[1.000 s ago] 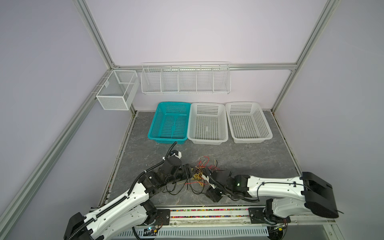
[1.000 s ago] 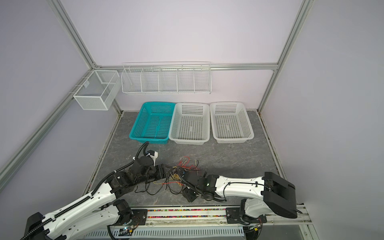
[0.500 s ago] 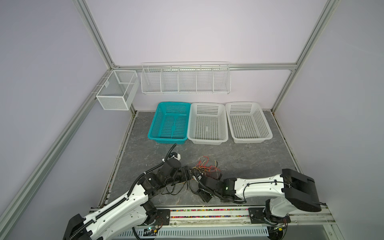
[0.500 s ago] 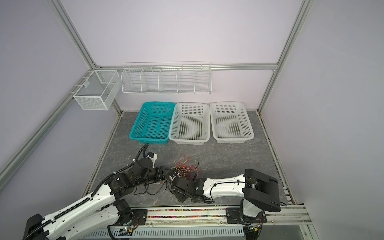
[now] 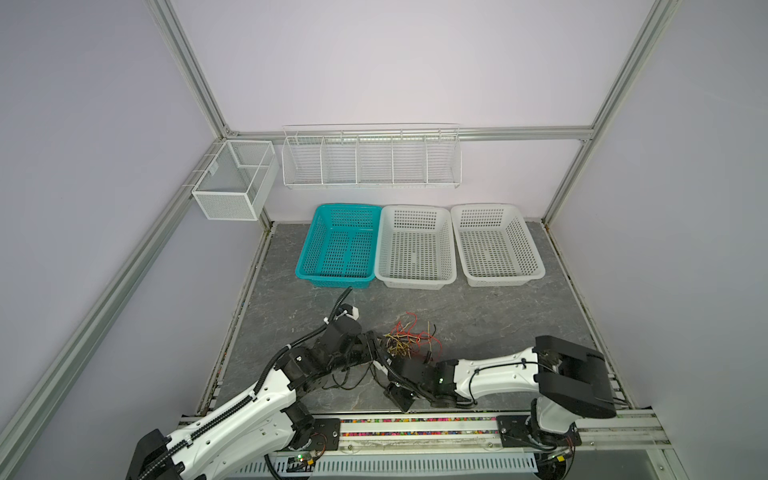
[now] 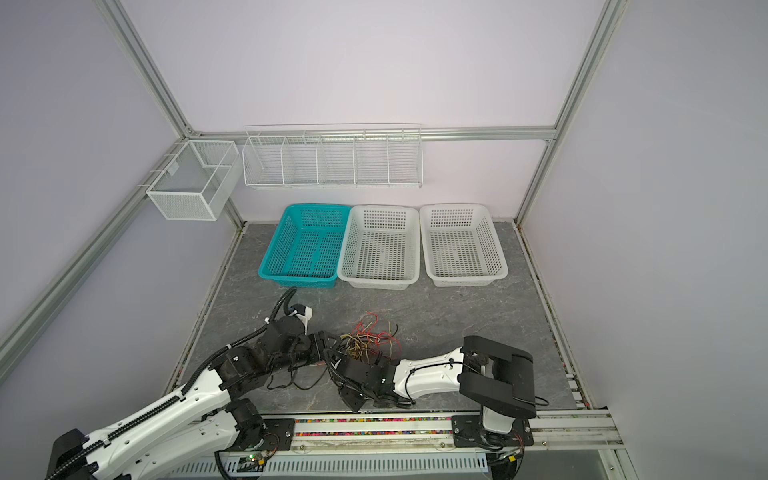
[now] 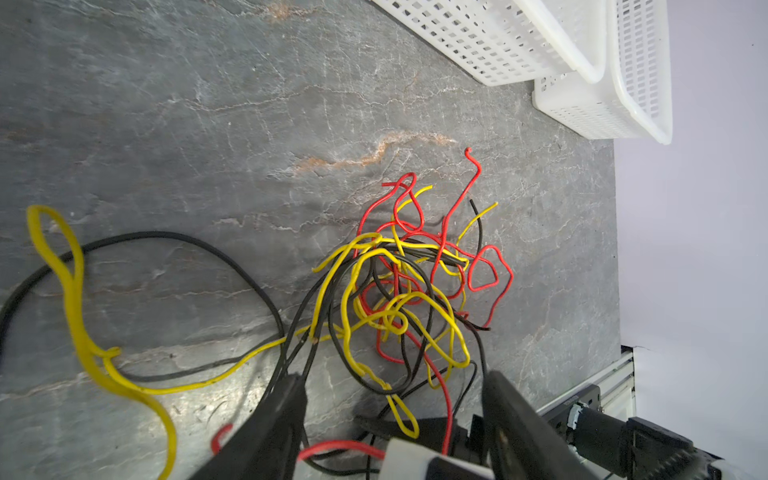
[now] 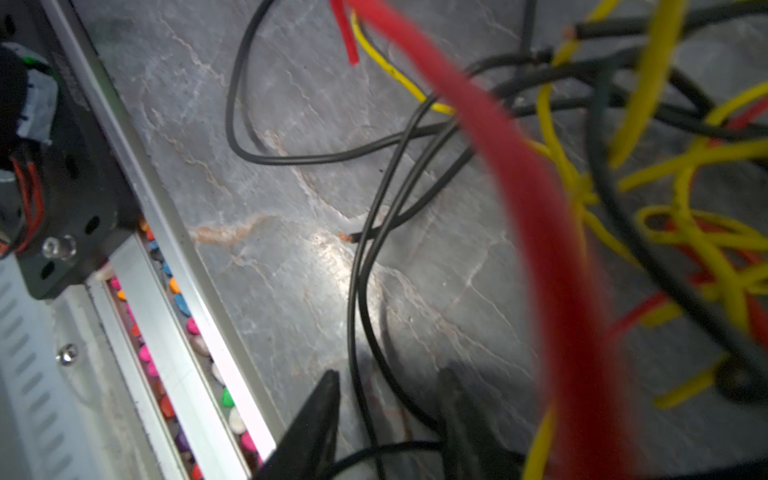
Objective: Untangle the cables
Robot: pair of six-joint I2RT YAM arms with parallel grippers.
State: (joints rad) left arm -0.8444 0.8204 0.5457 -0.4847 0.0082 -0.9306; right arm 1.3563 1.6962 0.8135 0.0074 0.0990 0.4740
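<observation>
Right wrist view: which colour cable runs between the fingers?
The black cable: its thin strands pass between the fingers of the right gripper. The red cable crosses beside them, and the yellow ones lie outside that gap.

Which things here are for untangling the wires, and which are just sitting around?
For the job:
tangled heap of thin wires, made of red wire, yellow wire and black wire
black left gripper and right gripper, both at the heap

Just sitting around:
teal plastic mesh basket
two white plastic mesh baskets
white wire wall rack
white mesh box on the side rail
</observation>
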